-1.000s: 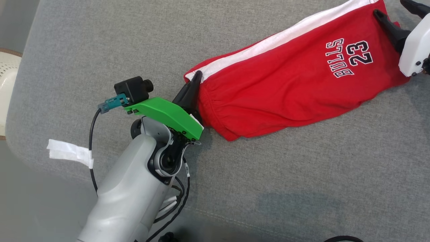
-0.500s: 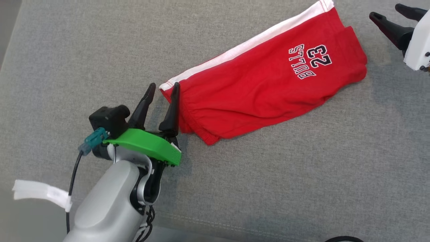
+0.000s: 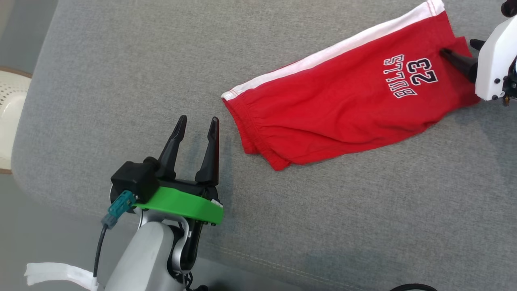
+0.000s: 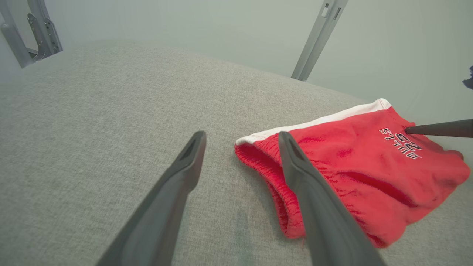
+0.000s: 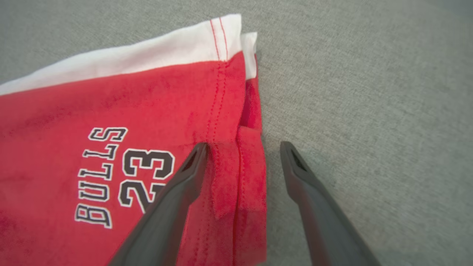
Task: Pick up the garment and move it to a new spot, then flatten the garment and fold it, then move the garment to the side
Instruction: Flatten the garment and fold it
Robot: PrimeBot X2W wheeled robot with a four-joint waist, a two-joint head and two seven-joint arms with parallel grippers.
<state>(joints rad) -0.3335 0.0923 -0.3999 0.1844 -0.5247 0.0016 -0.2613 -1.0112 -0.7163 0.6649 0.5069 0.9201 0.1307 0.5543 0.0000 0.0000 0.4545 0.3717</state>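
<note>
Two grippers, both wide open, neither one holding anything. The shorts (image 3: 343, 109) are red with a white stripe (image 3: 335, 50) down one side and lie flat-ish on the grey cushion (image 3: 121, 60). They run on a slant from about the middle of it out toward the far right edge. The waistband (image 3: 258, 137) end points to the cushion's middle, and the leg end with the "BULLS 23" print (image 3: 410, 76) sits out by the right edge.

The left gripper (image 3: 198, 119) is close to the cushion's near edge, toward the near left corner, fingers pointing away from the robot. It's just beside the waistband, with a strip of bare grey fabric between its right finger and the cloth, so no contact.

The right gripper (image 3: 457, 46) is over at the leg end. In the right wrist view its fingers straddle the hem (image 5: 240, 173): one finger is over the red cloth right next to the "23", the other over bare cushion past the hem. Can't tell whether that first fingertip actually touches the cloth or just hangs above it.
</note>
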